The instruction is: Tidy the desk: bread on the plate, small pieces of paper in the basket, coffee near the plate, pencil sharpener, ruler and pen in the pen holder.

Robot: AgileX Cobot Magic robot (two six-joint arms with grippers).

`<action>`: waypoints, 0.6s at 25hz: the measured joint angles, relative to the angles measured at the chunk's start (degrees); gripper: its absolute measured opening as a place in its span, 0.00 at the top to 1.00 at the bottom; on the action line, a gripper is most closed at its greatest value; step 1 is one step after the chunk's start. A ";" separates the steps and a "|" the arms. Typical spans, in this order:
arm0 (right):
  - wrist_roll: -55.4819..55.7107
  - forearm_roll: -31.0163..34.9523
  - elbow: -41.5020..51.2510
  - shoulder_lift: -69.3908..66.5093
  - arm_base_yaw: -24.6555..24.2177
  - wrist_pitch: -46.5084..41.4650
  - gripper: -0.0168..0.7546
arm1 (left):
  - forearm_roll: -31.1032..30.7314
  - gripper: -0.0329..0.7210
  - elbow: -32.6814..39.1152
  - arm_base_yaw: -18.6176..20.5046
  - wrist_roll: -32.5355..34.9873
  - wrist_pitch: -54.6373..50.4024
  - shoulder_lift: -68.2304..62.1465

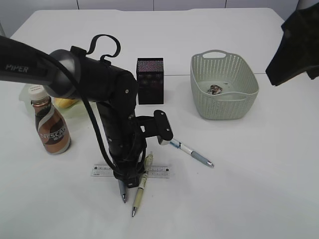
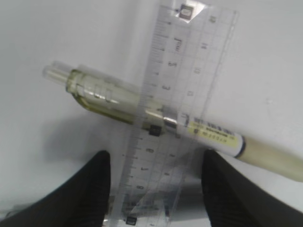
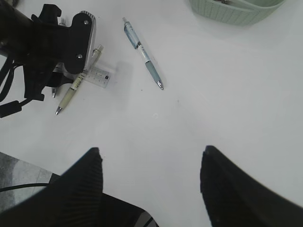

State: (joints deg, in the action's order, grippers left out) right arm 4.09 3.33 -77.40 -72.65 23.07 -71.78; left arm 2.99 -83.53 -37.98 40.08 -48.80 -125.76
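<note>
In the exterior view, your left gripper [image 1: 130,175] is reaching down at the near middle of the desk [image 1: 249,189], right over the ruler [image 1: 158,172], which is lying flat with a yellowish pen [image 1: 140,190] crossing it. A second pen [image 1: 192,153] is lying just to the right, the pen holder [image 1: 150,79] is standing farther back, the basket [image 1: 224,84] is sitting at the far right, and the coffee [image 1: 51,127] is standing at the left.

In the left wrist view, you are looking at fingers [image 2: 90,194] spread wide on either side of the ruler [image 2: 182,94], pinching nothing. The ruler is likely thin, stiff, light and slippery (flat on the desk, it is giving you little edge), so I would take it across its long edges, clear of the pen [image 2: 156,118] lying across it.

In the right wrist view, your right gripper [image 3: 151,184] is hanging well apart over bare desk, its fingers [image 3: 78,184] spread and empty.
</note>
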 joint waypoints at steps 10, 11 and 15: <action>0.00 0.00 0.00 0.00 0.00 0.00 0.36 | -0.12 0.60 -0.13 0.00 0.00 0.00 -0.13; 0.00 0.00 0.00 0.00 0.00 0.00 0.36 | -0.12 0.60 -0.13 0.00 0.00 0.00 -0.13; 0.00 0.00 0.00 0.00 0.00 0.00 0.36 | -0.12 0.60 -0.13 0.00 -1.48 -0.10 -0.13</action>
State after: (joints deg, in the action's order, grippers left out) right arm 4.09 3.33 -77.40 -72.65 23.07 -71.78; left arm 2.87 -83.66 -37.98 38.60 -48.90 -125.89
